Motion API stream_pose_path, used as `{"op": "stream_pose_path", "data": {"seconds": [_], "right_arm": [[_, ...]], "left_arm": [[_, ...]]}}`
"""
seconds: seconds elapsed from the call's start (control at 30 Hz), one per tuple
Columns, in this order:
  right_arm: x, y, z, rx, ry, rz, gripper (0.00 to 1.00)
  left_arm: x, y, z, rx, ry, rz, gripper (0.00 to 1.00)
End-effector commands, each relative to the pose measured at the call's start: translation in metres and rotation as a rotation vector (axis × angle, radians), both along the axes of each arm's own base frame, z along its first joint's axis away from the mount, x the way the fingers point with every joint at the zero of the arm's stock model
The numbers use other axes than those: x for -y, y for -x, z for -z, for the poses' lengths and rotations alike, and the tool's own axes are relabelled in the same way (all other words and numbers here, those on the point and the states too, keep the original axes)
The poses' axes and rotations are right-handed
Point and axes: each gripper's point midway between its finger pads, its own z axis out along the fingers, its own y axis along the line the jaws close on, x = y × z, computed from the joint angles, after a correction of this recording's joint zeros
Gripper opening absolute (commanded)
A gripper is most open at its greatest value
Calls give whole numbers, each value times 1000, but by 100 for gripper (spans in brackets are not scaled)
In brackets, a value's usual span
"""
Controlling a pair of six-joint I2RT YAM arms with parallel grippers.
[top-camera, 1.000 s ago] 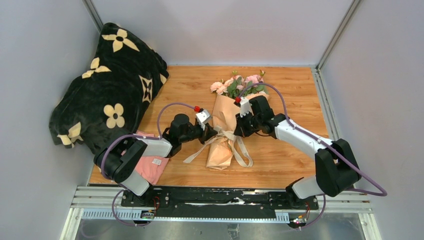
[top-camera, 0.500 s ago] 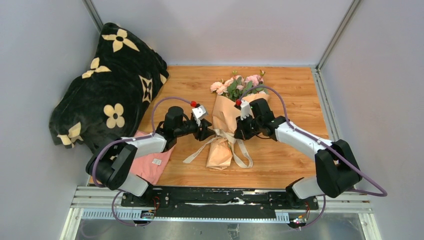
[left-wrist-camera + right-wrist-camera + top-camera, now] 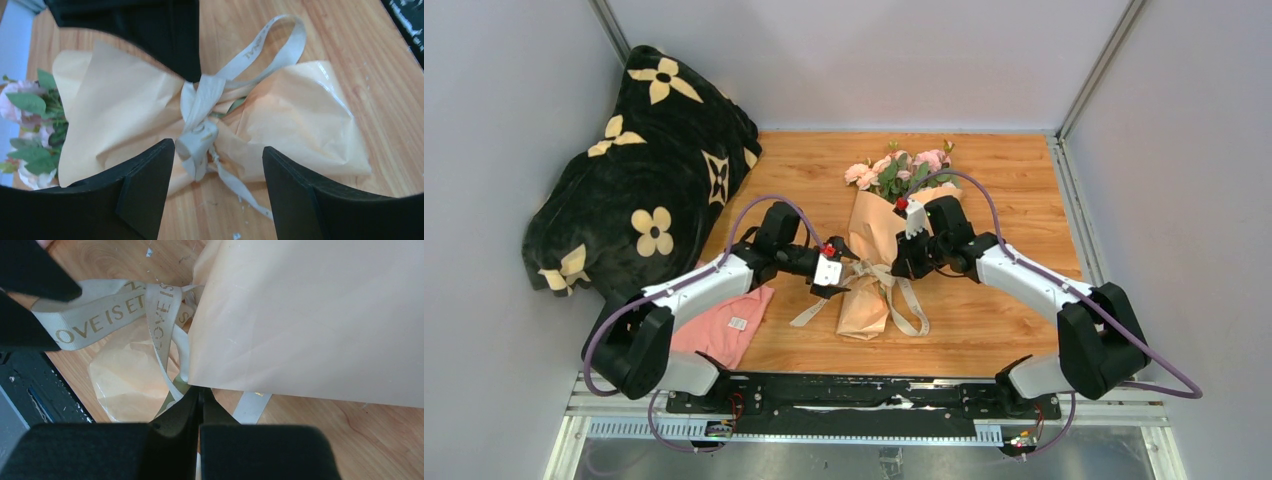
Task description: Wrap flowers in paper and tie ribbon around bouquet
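Note:
The bouquet (image 3: pixel 871 262) lies on the wooden table, its peach-orange paper (image 3: pixel 125 112) pinched at the waist, and the pink flowers (image 3: pixel 894 170) point away from me. The cream ribbon (image 3: pixel 202 135) is knotted round that waist, with loops and tails trailing over the wood. My left gripper (image 3: pixel 218 152) is open just short of the knot, one finger on each side, and nothing touches its pads. My right gripper (image 3: pixel 200 390) is shut at the right side of the paper's waist, by the knot. A thin ribbon strand (image 3: pixel 181 360) runs down into its closed tips.
A black blanket with cream flower prints (image 3: pixel 644 190) is heaped at the back left. A small pink cloth (image 3: pixel 724 325) lies under the left arm. Grey walls close in three sides, and a metal rail (image 3: pixel 864 395) runs along the near edge.
My left gripper has opened and let go of the ribbon; its wrist has turned and its arm has swung back. The right arm has hardly moved.

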Motion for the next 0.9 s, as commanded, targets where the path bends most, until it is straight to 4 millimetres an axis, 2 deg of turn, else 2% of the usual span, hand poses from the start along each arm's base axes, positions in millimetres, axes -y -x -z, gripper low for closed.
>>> {"op": "stream_pose_path", "data": {"seconds": [0.0,0.17,0.23,0.33,0.43,0.47,0.67,0.8,0.87], "right_arm": [[0,3,2,-23,-20,5,0],[0,4,1,-20,-31,6,0],[0,4,0,-18,-34,5,0],[0,5,-3,-14,-38,11,0],[5,6,-4,-14,-36,38,0],[10,7,-1,-23,-29,63,0],[46,7,16,-91,-47,261,0],[63,15,38,-164,-47,350,0],[70,16,49,-200,-45,390,0]], "left_arm": [[7,24,-7,82,-13,140,75],[19,19,-9,126,-15,131,75],[23,12,-5,137,-33,98,69],[26,-6,-5,159,-37,26,47],[14,-26,1,225,-109,-61,5],[8,-31,3,243,-135,-79,0],[-28,-43,13,88,-184,-224,0],[-41,-44,32,-21,-190,-305,0],[-41,-48,32,-21,-186,-320,0]]}}
